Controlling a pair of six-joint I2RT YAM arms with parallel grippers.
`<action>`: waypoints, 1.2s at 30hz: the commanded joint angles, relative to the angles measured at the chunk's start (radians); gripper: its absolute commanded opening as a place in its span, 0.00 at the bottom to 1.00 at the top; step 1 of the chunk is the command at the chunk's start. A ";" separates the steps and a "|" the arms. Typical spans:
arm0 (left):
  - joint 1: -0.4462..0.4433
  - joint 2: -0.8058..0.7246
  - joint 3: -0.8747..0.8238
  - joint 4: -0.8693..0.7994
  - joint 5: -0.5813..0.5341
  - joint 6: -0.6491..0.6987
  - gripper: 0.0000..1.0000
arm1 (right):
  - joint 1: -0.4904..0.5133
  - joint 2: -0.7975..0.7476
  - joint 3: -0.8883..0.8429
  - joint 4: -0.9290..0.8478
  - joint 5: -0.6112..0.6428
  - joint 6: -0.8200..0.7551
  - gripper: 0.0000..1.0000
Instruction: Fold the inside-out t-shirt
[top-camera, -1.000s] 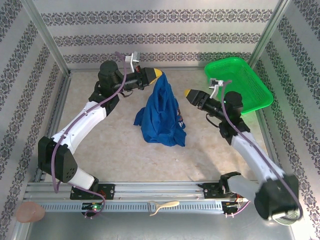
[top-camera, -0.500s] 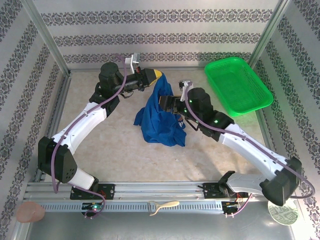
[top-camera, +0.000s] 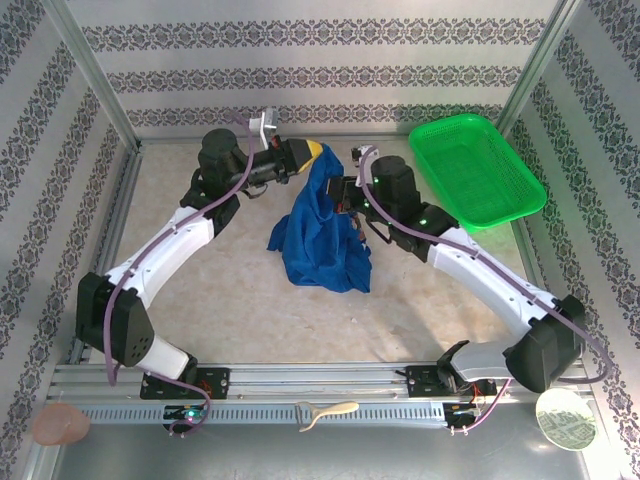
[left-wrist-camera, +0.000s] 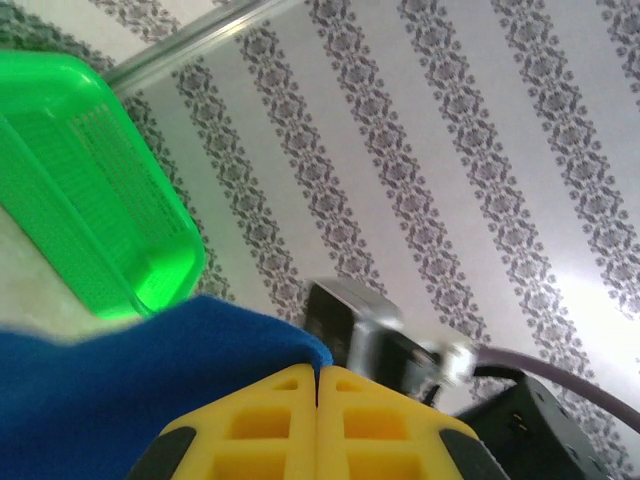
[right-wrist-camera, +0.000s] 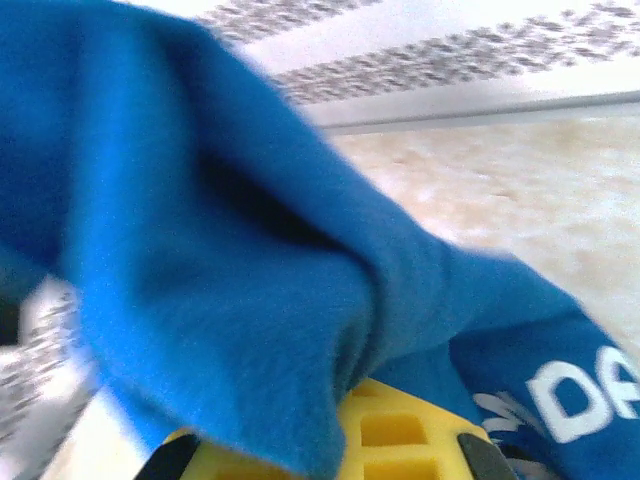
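T-shirt (top-camera: 322, 235): royal blue, bunched at the middle of the tabletop (top-camera: 230, 290), nearer the far edge. Its top is drawn up into a peak and its lower folds rest on the surface.
Left jaws: together, clamped on the peak of the cloth, above the tabletop.
Right jaws: together. Blue cloth with white lettering (right-wrist-camera: 580, 395) drapes over them at the shirt's right side, so I judge a fold is pinched, though the pinch itself is hidden.
Basket (top-camera: 478, 172): green mesh, far right corner, apart from the shirt.
Step in hand: securing 2 holds on the crumpled shirt; no fold is made yet.
Next move: I judge my left jaws must let go of the peak and grip the cloth anew while the right keep their hold. The cloth's pull could slip that hold.
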 joint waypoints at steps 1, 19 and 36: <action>0.061 0.102 0.084 -0.039 -0.034 0.030 0.22 | -0.027 -0.103 -0.026 0.150 -0.268 -0.005 0.00; 0.075 -0.149 -0.135 -0.127 0.082 0.294 0.61 | -0.138 -0.241 -0.255 0.440 -0.405 0.208 0.00; -0.005 0.039 -0.107 -0.155 0.138 0.304 0.65 | -0.139 -0.265 -0.344 0.460 -0.442 0.203 0.00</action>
